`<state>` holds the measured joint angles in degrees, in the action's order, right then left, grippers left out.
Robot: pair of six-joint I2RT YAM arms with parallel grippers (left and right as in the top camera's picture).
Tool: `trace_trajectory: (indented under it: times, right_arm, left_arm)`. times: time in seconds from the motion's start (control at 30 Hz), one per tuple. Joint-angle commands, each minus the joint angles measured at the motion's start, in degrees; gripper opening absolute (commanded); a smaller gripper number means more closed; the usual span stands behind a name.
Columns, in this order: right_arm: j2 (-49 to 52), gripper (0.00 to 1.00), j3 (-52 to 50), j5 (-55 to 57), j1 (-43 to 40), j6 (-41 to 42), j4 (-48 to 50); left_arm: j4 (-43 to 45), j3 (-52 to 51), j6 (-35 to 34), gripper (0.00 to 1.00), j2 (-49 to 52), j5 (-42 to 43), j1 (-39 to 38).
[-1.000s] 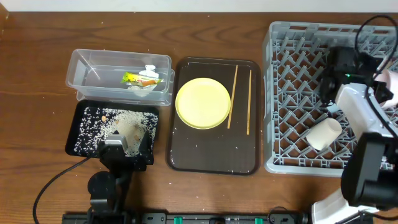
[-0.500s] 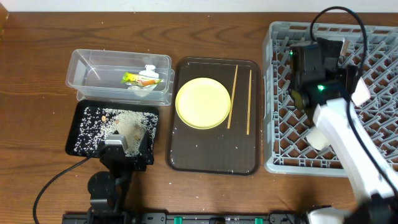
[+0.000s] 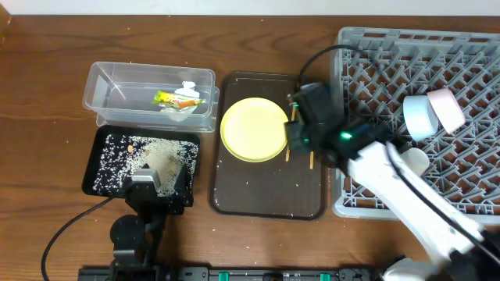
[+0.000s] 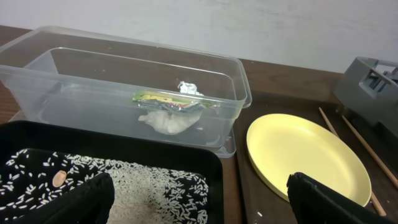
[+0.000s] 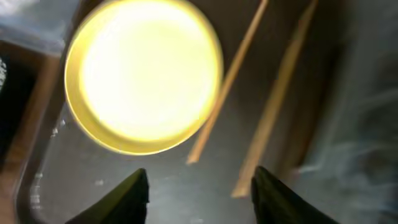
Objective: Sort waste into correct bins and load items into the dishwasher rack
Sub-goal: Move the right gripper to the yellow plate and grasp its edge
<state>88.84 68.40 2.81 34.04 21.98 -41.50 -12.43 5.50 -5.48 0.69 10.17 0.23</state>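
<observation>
Right wrist view: the right hand gapes empty above two chopsticks beside the yellow plate.

Clear tub, 10 o'clock of view: holds green-yellow wrapper + crumpled white paper scraps, bunched toward its 3 o'clock end. Black tray just at tub's 6 o'clock; pale rice crumbs scattered over floor, thickest mid. Yellow plate flat, approx. centre. Two chopsticks just at plate's 3 o'clock, side by side, running roughly 12–6. Grey rack at 3 o'clock; blue bowl & pink-white bowl tilted inside, touching, blue at pink's 9.
</observation>
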Motion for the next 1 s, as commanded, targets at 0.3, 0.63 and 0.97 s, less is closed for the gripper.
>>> trace_trajectory:
  times: [0.3,0.63,0.97]
  right_arm:
    - [16.0,0.46,-1.0,-14.0,2.4,26.8,3.6]
    - [21.2,0.43,-1.0,-10.0,3.2,37.8,4.0]
    - [18.9,0.01,-1.0,-8.9,2.5,33.2,2.3]
  left_arm:
    - [-0.3,-1.4,0.9,0.91,-0.5,0.3,0.2]
    - [-0.3,-1.4,0.9,0.91,-0.5,0.3,0.2]
    - [-0.3,-1.4,0.9,0.91,-0.5,0.3,0.2]
